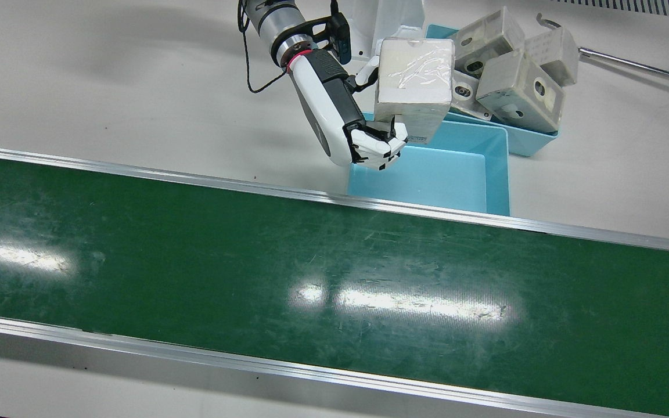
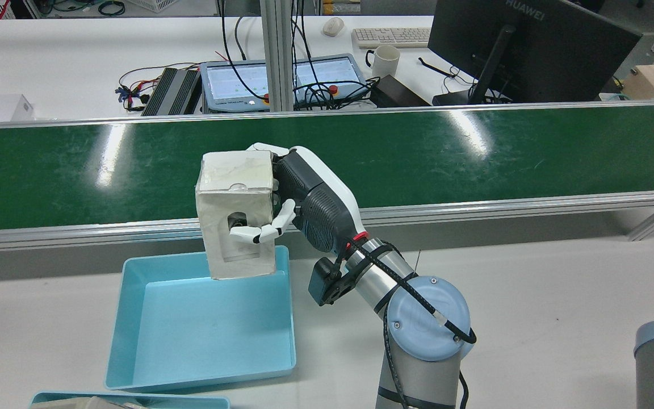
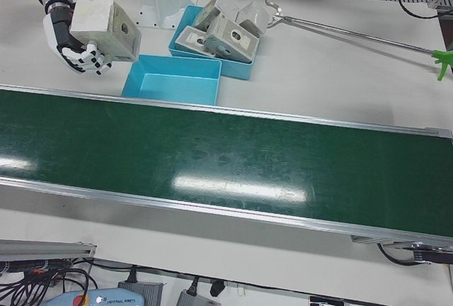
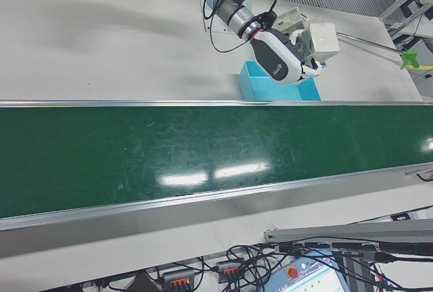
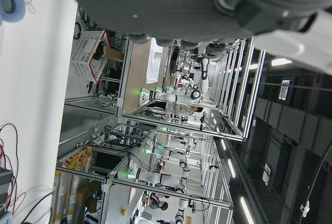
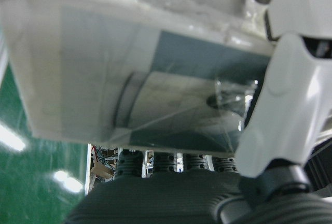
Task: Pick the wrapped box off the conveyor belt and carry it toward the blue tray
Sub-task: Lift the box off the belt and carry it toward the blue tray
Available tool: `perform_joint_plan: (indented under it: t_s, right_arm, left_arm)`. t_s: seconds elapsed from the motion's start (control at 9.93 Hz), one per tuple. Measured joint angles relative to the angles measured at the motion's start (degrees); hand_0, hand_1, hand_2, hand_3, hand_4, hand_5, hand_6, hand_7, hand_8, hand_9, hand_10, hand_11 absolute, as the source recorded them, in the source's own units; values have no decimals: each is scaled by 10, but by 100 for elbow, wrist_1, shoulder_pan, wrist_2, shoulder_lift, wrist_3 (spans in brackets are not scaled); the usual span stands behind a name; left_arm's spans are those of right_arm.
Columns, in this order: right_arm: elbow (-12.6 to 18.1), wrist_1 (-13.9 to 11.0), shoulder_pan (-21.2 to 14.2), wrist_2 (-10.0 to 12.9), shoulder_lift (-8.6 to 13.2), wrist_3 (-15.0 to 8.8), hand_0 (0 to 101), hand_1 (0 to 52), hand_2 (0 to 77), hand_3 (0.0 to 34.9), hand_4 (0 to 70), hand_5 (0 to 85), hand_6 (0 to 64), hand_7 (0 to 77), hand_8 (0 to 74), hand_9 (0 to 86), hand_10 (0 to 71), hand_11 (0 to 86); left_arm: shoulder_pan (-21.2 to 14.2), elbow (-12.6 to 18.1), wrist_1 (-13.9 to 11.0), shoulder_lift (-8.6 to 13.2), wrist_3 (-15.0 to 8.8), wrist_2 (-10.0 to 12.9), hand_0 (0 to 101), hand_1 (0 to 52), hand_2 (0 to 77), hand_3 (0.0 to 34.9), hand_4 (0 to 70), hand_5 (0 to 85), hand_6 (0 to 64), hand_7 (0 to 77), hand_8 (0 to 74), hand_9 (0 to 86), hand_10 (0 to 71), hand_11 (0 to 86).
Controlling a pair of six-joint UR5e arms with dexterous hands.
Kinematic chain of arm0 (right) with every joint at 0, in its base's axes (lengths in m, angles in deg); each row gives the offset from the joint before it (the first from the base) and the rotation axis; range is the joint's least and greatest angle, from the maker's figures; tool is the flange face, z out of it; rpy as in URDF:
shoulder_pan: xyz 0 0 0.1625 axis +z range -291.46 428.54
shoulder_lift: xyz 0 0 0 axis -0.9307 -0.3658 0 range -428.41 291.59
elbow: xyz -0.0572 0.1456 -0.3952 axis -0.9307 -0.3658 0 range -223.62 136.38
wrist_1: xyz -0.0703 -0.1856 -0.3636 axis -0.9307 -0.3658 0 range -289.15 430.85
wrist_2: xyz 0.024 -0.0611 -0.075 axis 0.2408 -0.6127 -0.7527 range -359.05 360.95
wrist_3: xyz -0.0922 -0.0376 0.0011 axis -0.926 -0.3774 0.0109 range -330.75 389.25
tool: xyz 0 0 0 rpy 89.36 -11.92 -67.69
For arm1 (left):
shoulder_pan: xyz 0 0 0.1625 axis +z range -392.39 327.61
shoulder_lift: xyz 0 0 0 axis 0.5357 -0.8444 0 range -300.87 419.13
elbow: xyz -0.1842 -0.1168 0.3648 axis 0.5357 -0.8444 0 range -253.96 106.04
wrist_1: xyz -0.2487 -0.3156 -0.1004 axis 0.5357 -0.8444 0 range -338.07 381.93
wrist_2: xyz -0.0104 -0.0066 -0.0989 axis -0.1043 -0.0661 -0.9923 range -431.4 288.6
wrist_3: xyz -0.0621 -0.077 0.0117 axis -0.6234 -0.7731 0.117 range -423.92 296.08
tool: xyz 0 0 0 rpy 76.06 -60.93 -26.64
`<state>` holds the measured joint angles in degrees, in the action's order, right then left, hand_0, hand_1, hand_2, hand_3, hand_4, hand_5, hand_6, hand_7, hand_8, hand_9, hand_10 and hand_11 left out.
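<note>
The wrapped box [image 1: 414, 75] is a pale cube in clear film, with a round hole in one side. My right hand [image 1: 363, 139] is shut on it, fingers around its sides, and holds it in the air. In the rear view the box [image 2: 236, 210] hangs over the belt-side right corner of the empty blue tray [image 2: 191, 341]. The right hand view shows the box [image 6: 129, 79] close against the palm. The green conveyor belt [image 1: 311, 261] carries nothing. My left hand [image 5: 181, 6] shows only in its own view, at the top edge, holding nothing.
A second blue tray [image 1: 532, 142] behind the first holds several wrapped boxes [image 1: 514, 87], piled above its rim. A long metal rod [image 3: 354, 33] with a green tip lies on the white table to the side. The belt's aluminium rail [image 1: 427, 209] runs along the tray's edge.
</note>
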<state>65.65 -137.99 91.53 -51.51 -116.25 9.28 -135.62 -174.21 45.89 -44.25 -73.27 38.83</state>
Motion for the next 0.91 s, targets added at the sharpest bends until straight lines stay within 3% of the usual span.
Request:
perform_joint_plan:
  t_s: [0.1,0.2,0.3,0.4,0.5,0.6,0.71,0.81,0.91]
  right_arm:
    - [-3,11,-102,-2,0,-31,492,5,436,0,365,622,616,774,660,818,480,644]
    - [-5,21,-184,-14,6,-46,524,5,436,0,316,644,535,774,529,862,245,453]
    - [-8,29,-261,-22,15,-53,524,5,436,0,316,644,453,774,442,862,245,453]
    - [-7,32,-319,-22,21,-56,534,38,398,0,256,595,333,774,349,862,125,360]
    - [-3,40,-366,-22,28,-58,514,104,344,0,175,518,207,774,256,845,0,278]
    - [7,51,-400,-19,32,-59,514,104,344,0,175,518,207,774,256,845,0,278]
    - [20,66,-418,-20,38,-59,462,54,185,0,104,136,55,169,0,11,0,11]
    - [36,90,-425,-17,39,-52,462,54,185,0,104,136,55,169,0,11,0,11]
    - [74,120,-425,-14,31,-43,465,87,60,0,120,44,76,158,33,16,0,11]
  left_arm:
    - [0,0,0,0,0,0,0,0,5,0,0,5,5,5,5,5,5,5]
    - [0,0,0,0,0,0,0,0,5,0,0,5,5,5,5,5,5,5]
    - [0,0,0,0,0,0,0,0,5,0,0,5,5,5,5,5,5,5]
    - [0,0,0,0,0,0,0,0,11,0,0,11,5,5,5,5,0,5]
    - [0,0,0,0,0,0,0,0,5,0,0,11,5,5,5,5,0,5]
    - [0,0,0,0,0,0,0,0,5,0,0,5,5,5,5,5,5,5]
    - [0,0,0,0,0,0,0,0,11,0,0,5,5,5,5,5,5,5]
    - [0,0,0,0,0,0,0,0,11,0,0,5,5,5,5,5,5,5]
    - [0,0,0,0,0,0,0,0,11,0,0,5,5,5,5,5,5,5]
